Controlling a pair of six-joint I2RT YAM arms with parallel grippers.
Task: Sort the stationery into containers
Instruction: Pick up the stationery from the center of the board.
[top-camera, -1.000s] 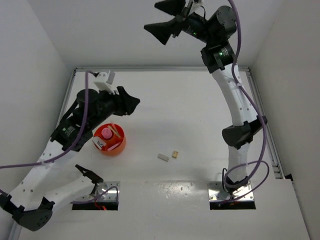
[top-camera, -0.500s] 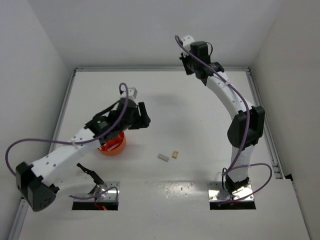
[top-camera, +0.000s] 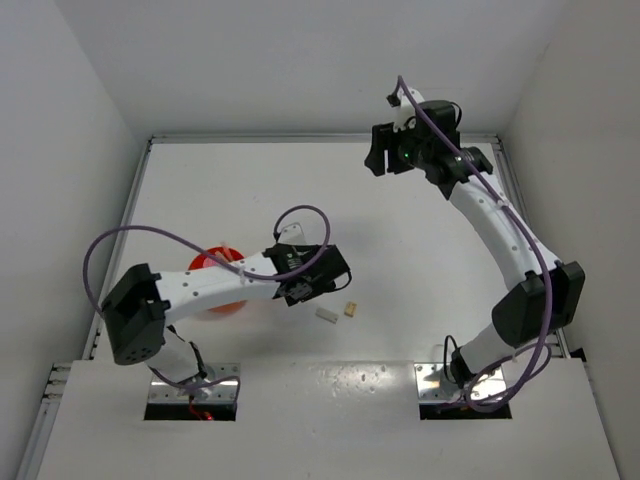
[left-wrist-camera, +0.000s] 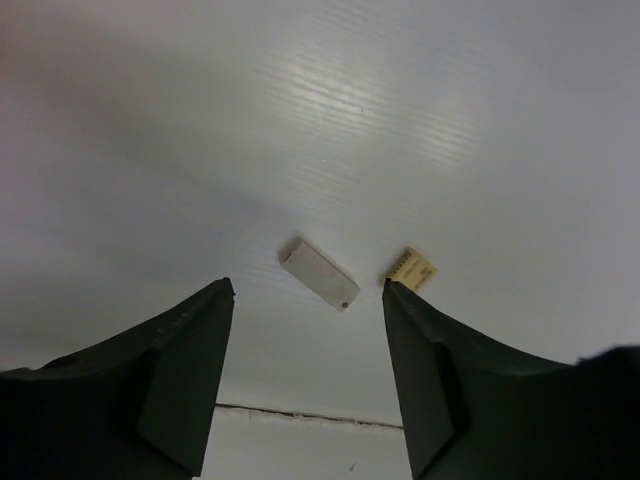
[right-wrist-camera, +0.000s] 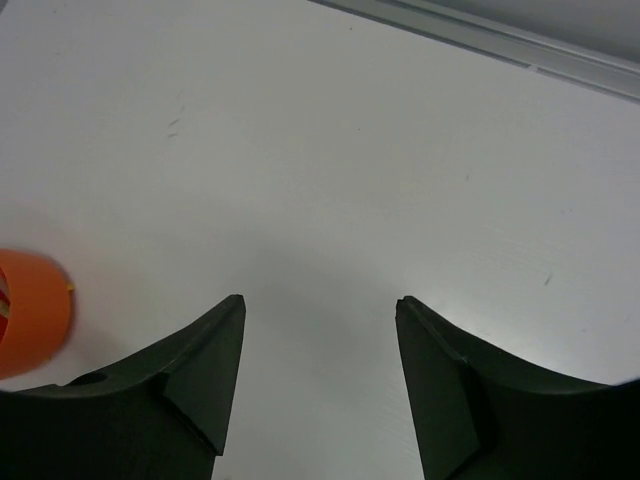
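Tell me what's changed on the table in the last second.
The left gripper swung from beside the orange bowl rightward to hover, open and empty, over the white eraser and yellow eraser. The right gripper came down from high up to the far side of the table, open, empty. Bowl and erasers stayed put.

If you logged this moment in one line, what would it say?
left gripper: open, above white eraser | yellow eraser: beside it, apart | right gripper: open, empty | orange bowl: left of erasers

Bright, even light falls on my white table (top-camera: 420, 260). It shines a little beyond my left fingers (left-wrist-camera: 170, 380), which look dark and blurry. Soft grey shadows lie near them.
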